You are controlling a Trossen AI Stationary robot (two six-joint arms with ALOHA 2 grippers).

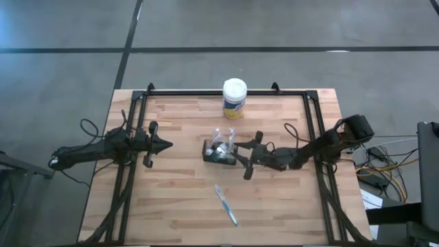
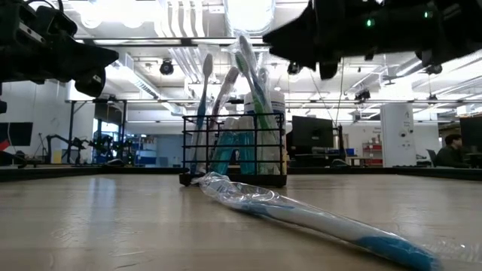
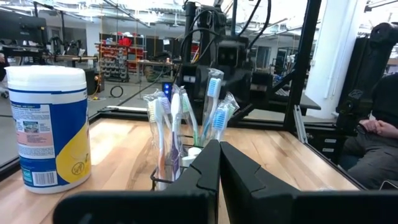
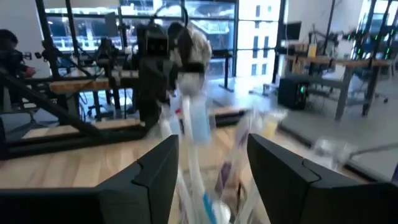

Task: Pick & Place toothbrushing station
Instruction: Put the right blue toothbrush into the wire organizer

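Wood-slat table (image 1: 178, 206), grey floor (image 1: 62, 68) around it

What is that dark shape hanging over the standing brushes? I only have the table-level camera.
Observer: That is the right gripper. From above, it sits at the wire basket's right side, with its fingers open toward the brushes.
Operator: Does the wrapped toothbrush in front touch the basket?
Observer: No. From above, the wrapped toothbrush lies by itself, well apart from the basket and nearer the table's front edge.
Operator: And the other arm?
Observer: The left gripper is shut and points at the basket from the left, with bare table between them.
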